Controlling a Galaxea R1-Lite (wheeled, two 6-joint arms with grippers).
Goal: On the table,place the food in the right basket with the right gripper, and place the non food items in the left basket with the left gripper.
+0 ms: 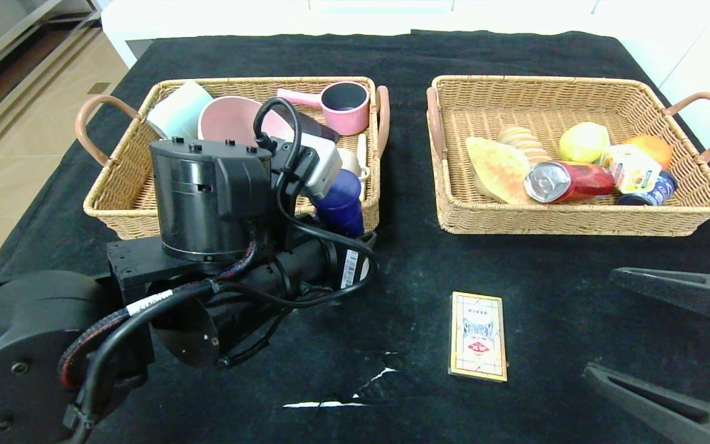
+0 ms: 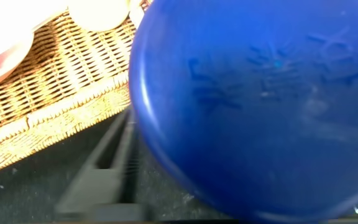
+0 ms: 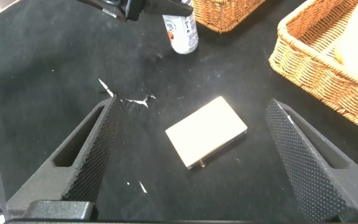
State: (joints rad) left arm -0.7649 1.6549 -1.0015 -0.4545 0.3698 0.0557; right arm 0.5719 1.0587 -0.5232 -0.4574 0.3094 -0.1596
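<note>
My left gripper (image 1: 324,179) is shut on a blue bottle (image 1: 342,206) and holds it at the front right corner of the left basket (image 1: 118,203). In the left wrist view the bottle's blue cap (image 2: 260,106) fills most of the picture, with one finger (image 2: 104,168) beside it. The bottle also shows in the right wrist view (image 3: 182,31). A flat card box (image 1: 478,336) lies on the black cloth. My right gripper (image 1: 601,324) is open just right of it; in the right wrist view the box (image 3: 207,132) lies between the spread fingers (image 3: 95,146).
The left basket holds a pink bowl (image 1: 228,117), a pink pot (image 1: 344,105) and a white cup (image 1: 176,108). The right basket (image 1: 577,225) holds bread (image 1: 497,166), a red can (image 1: 567,180), a lemon (image 1: 583,142) and other food. The cloth is torn (image 1: 355,388).
</note>
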